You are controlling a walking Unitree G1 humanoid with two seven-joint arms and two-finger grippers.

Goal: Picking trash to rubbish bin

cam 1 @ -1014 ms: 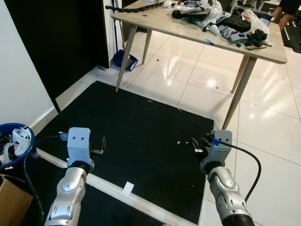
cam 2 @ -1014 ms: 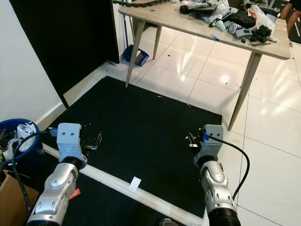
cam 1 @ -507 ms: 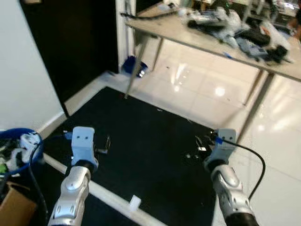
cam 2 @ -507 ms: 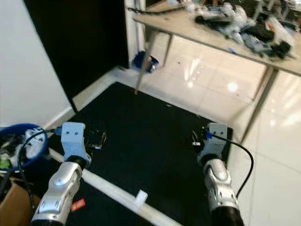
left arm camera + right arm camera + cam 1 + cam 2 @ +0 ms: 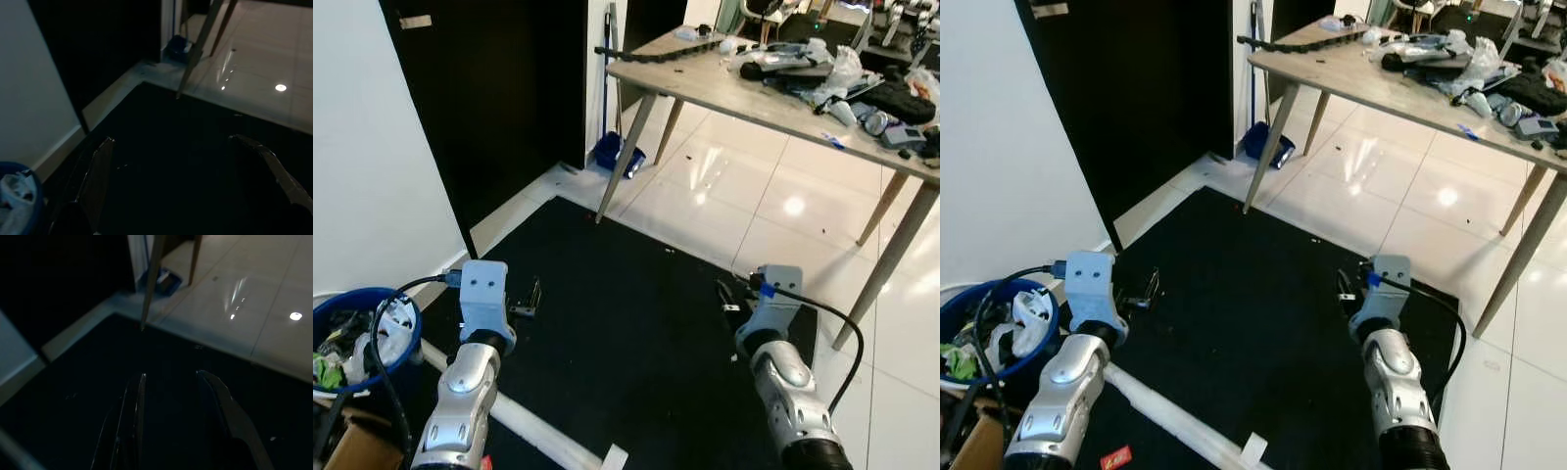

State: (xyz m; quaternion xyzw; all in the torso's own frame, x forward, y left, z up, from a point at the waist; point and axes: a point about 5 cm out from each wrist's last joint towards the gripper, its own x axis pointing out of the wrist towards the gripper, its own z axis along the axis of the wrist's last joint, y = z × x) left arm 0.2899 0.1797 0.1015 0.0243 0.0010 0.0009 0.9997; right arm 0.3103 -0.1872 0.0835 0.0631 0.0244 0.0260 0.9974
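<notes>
The robot stands over a black mat (image 5: 636, 323) with both arms held forward and nothing in either gripper. The left gripper (image 5: 524, 299) hovers above the mat's near-left part, its fingers (image 5: 100, 171) spread wide apart in the left wrist view. The right gripper (image 5: 726, 297) hovers over the mat's right side, its fingers (image 5: 132, 426) parted by a narrow gap and empty. The blue rubbish bin (image 5: 357, 338), already holding crumpled plastic and wrappers, sits just beside the left arm, against the white wall.

The step in hand looks like searching for the next piece of trash. Candidates on the floor are small: a white scrap of paper (image 5: 1253, 448) by the pale strip (image 5: 1170, 416) near the robot's feet, and a red wrapper (image 5: 1117, 455) close by. The next move probably calls for bending down toward one of these and lowering a gripper over it. The cluttered surface (image 5: 783, 88) stands well apart.
</notes>
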